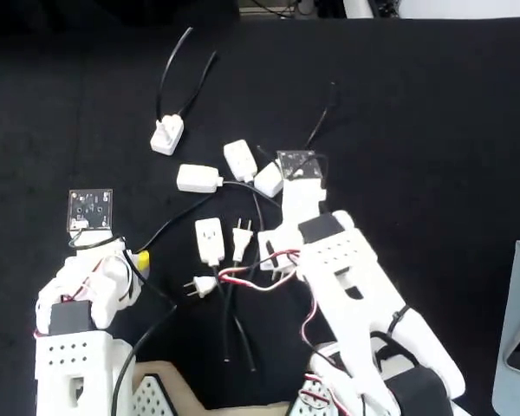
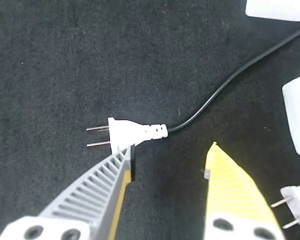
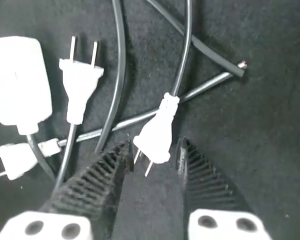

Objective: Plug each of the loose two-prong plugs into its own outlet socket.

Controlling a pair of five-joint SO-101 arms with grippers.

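Each two-prong plug is judged light and hard-shelled, with thin prongs that could be bent and a springy black cord likely to drag it askew. It is best taken across the flat sides of the white body, behind the prongs.

The left gripper (image 2: 170, 148) is spread wide, and its grey finger is just beside the left plug (image 2: 125, 134). That plug lies flat and ungripped toward the near left corner of the table (image 1: 416, 130). The right gripper (image 3: 154, 150) is spread too, with its fingers set either side of the middle plug (image 3: 157, 131), near the table's middle.

Four plugs are counted – a third plug (image 1: 242, 236) and a fourth plug (image 1: 201, 286) lie loose between the arms. Four sockets are counted: a near socket (image 1: 210, 240) beside the third plug, and three clustered sockets (image 1: 240, 159) beyond it. A further white block (image 1: 166, 135) lies toward the far edge, its kind not to be told
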